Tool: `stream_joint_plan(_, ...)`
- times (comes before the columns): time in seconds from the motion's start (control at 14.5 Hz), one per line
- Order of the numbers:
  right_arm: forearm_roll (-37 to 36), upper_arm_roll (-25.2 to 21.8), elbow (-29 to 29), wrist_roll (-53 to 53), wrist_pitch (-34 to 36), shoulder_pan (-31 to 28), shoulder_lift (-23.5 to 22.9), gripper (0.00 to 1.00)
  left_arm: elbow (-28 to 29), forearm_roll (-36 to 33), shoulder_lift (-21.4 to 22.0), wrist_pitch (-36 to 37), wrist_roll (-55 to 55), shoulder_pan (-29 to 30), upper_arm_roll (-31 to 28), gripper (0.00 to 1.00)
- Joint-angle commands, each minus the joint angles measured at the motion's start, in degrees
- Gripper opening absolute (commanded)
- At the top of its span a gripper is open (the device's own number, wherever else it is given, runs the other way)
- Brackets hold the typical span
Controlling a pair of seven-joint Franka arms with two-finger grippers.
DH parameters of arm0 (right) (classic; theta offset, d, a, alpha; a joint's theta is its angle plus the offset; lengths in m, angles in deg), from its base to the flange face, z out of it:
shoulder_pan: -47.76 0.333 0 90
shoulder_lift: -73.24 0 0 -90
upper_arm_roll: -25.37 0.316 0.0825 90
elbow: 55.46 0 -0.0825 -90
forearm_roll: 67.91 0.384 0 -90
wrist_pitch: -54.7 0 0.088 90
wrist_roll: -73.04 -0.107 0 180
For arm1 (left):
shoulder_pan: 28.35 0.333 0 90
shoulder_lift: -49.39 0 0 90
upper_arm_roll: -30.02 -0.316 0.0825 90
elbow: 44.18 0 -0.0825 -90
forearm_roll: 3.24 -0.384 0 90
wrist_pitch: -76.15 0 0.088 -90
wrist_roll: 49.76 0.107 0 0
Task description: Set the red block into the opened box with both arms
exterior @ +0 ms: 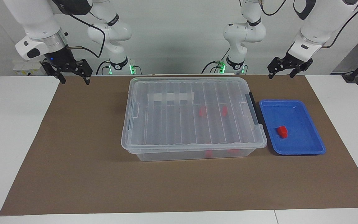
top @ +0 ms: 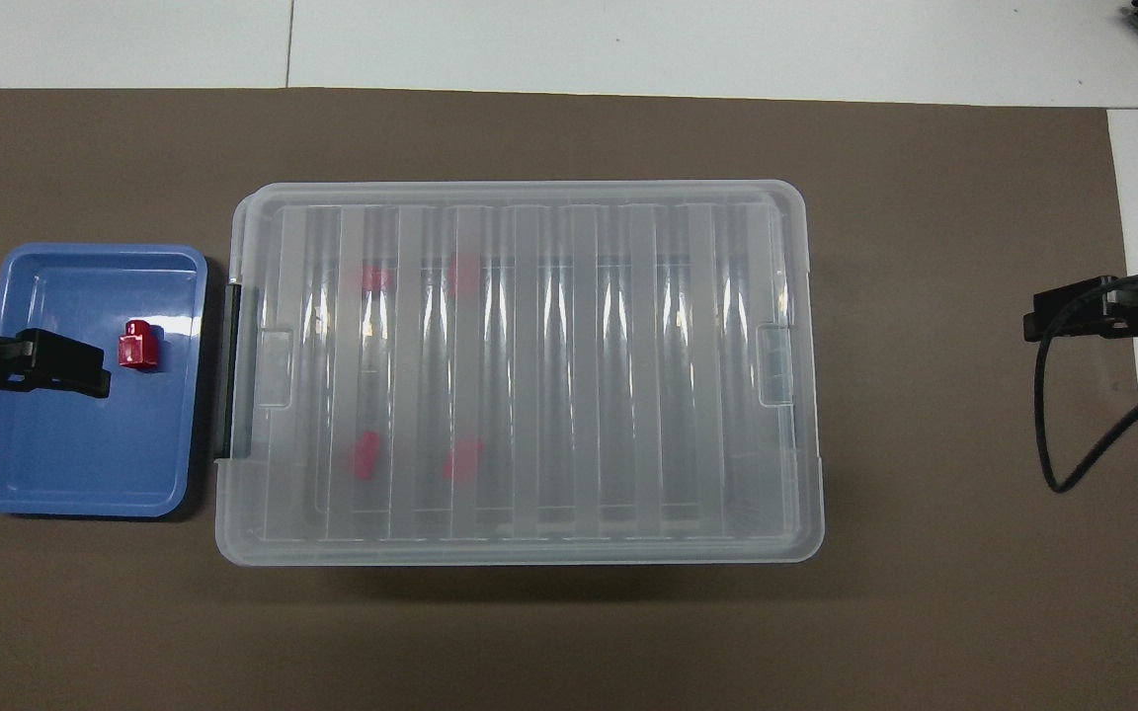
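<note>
The box [exterior: 154, 124] [top: 776, 296] is a clear bin in the middle of the mat, with its ribbed lid lying shut on top and a black handle [exterior: 253, 107] on the end toward the tray. Blurred red shapes [top: 366, 279] show through the lid. One red block [exterior: 282, 131] [top: 139, 346] lies in the blue tray. My left gripper [exterior: 281, 74] hangs open and empty, raised over the tray's end of the table. Over the middle of the mat's edge at the right arm's end, my right gripper [exterior: 75, 81] hangs open with nothing in it.
The shallow blue tray [exterior: 294, 152] [top: 75, 494] sits beside the box, toward the left arm's end. A brown mat [exterior: 73, 155] covers the white table. A black cable [top: 1073, 425] loops below the right gripper.
</note>
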Motion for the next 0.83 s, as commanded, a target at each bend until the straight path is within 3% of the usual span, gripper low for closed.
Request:
stream_joint_plan(0.0,-0.72,0.23,-0.89,-0.39,-0.57,-0.08,0.47,1.00,0.82,-0.01,1.20,0.78,0.19,0.22,-0.16,1.00)
stream_joint_plan(0.28,-0.20,0.41,-2.64,-0.57,-1.44,0.01,1.08,1.00,0.83,-0.01,1.20,0.78,0.19,0.22,-0.08,1.00)
stream_joint_plan(0.48,0.07,2.34,-10.19,-1.87,-9.25,1.32,3.89,1.00,0.82,-0.01,1.20,0.78,0.19,0.22,-0.16,1.00)
stream_joint_plan(0.76,0.16,2.34,-15.03,-4.16,-15.93,7.55,2.67,1.00,0.83,-0.01,1.20,0.78,0.19,0.22,-0.16,1.00)
